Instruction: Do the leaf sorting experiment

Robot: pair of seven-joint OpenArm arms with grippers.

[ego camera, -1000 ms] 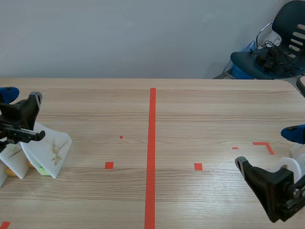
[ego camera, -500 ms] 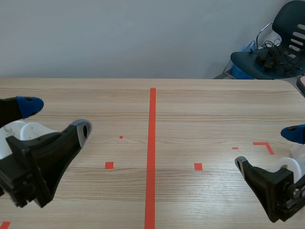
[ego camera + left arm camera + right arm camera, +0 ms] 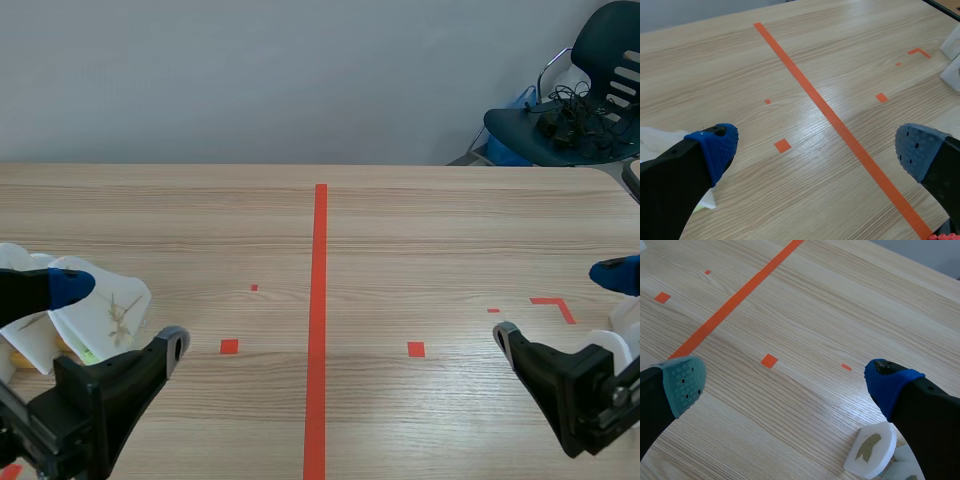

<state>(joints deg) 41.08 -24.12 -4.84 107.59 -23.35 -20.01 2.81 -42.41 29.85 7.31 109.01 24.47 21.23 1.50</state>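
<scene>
At near edge: left gripper (image 3: 815,147) and right gripper (image 3: 785,381), both spread wide, holding nothing. Beside left, pile of leaf cards (image 3: 112,312); beside right, several more cards, all on table (image 3: 400,220). Cards already lie in groups at left and right.

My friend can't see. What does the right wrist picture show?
The right end effector hangs open over a wooden table, holding nothing. A white round piece with a leaf on it lies beside its blue-padded finger, and an orange-red tape line runs ahead.
</scene>
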